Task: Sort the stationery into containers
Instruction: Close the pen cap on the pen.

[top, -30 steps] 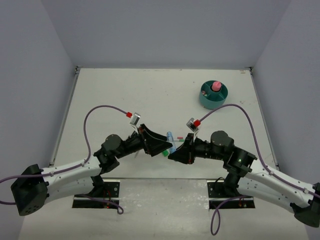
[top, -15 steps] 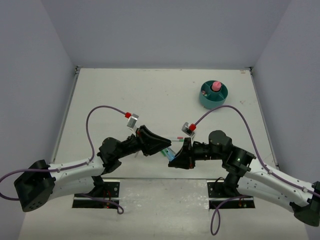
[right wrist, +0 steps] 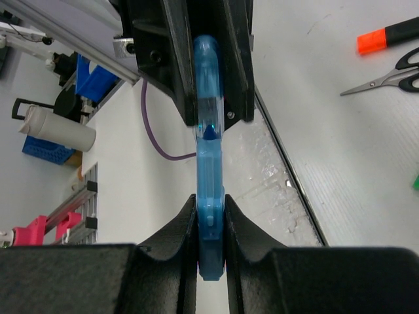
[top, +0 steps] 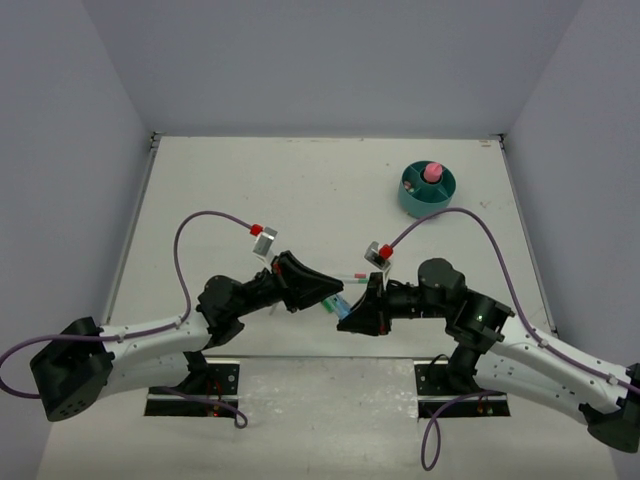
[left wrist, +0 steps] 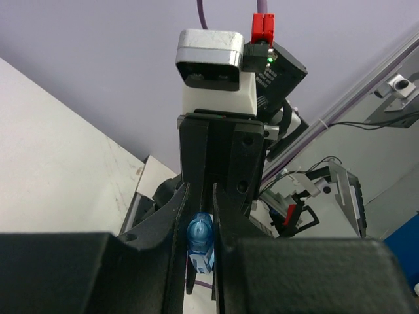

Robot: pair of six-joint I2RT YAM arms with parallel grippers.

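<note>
A translucent blue clip [right wrist: 209, 190] hangs between both grippers above the table's near edge. My right gripper [right wrist: 211, 204] is shut on one end of it. My left gripper [left wrist: 200, 196] is shut on the other end of the blue clip [left wrist: 200, 239]. In the top view the two grippers meet nose to nose around the clip [top: 341, 303]. The round teal organizer [top: 410, 203] stands far back right with a pink-capped glue stick [top: 432, 172] in its middle cup.
An orange highlighter [right wrist: 386, 36] and black-handled scissors [right wrist: 386, 75] lie on the table to the right in the right wrist view. A thin pen [top: 355, 274] lies just behind the grippers. The table's front rail runs below the clip.
My left gripper has gone from open to shut, closing on the free end of the blue clip. It rose slightly, and the right gripper shifted slightly toward the near edge. The right gripper has kept its grip.
</note>
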